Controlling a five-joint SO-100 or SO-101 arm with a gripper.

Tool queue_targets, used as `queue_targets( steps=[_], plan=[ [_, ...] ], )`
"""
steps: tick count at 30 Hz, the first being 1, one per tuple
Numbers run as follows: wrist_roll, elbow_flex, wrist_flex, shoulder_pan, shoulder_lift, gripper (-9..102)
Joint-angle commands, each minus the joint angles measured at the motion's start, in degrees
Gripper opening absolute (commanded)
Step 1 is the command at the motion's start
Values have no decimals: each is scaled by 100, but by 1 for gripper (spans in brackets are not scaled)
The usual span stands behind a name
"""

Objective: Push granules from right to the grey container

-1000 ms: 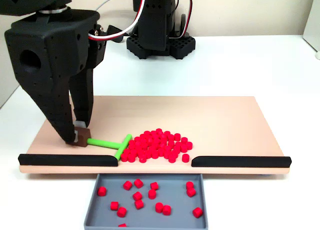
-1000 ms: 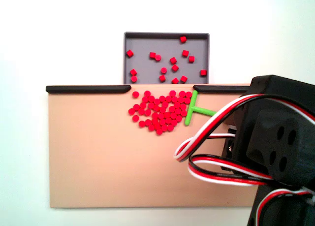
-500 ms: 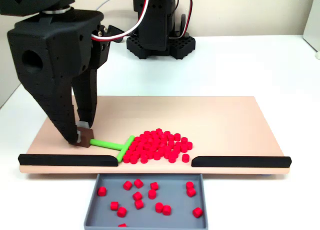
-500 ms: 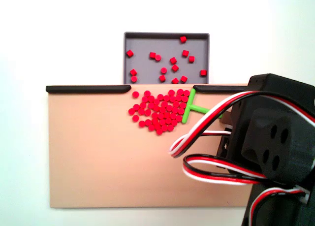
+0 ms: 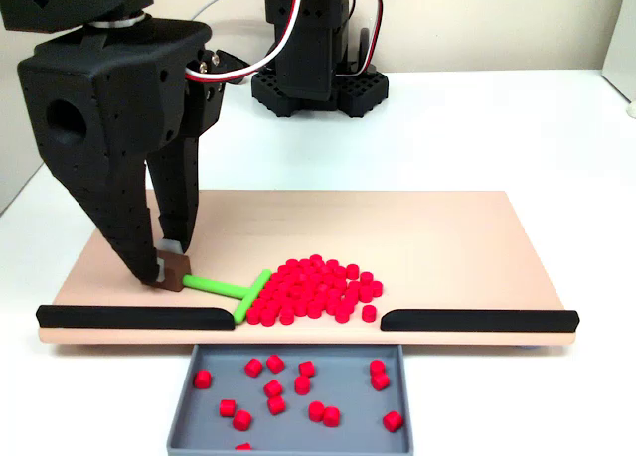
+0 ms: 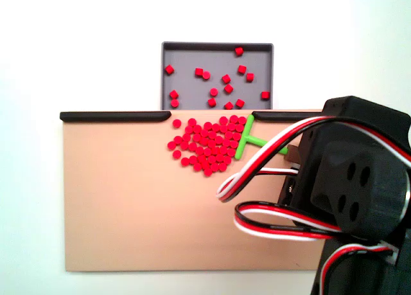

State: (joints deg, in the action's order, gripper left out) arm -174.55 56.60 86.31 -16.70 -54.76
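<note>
In a fixed view from the front, the gripper point(image 5: 169, 268) is closed narrowly on the small brown block at the end of the green T-shaped pusher point(image 5: 234, 291), whose crossbar rests against the left edge of the granules point(image 5: 313, 289). These are matte red cylindrical pellets, heaped on the smooth peach board point(image 5: 447, 242) just behind the gap between two black strips point(image 5: 134, 317). The grey container point(image 5: 288, 401), a shallow low-walled tray on the white surface point(image 5: 477, 128), sits below that gap and already holds a scatter of pellets.

In the other fixed view, from above, the pusher point(image 6: 246, 138) sits at the right flank of the pile point(image 6: 205, 146), touching it, with the container point(image 6: 217, 48) beyond the gap at the top. The arm's black body and red, white and black wires hide the gripper here, so I cannot tell its state from this view.

The risk, as I judge it: the crossbar is short against a wide pile, so a sideways sweep could spill pellets round its ends or drive them along the board behind the far strip instead of through the gap. The round pellets look prone to rolling
</note>
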Motion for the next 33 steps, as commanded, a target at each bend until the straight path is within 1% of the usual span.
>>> queue_targets(
  steps=[1, 33],
  plan=[
    [79, -70, -18, 62, -35, 0],
    [334, -62, 9, 185, -114, 0]
  ],
)
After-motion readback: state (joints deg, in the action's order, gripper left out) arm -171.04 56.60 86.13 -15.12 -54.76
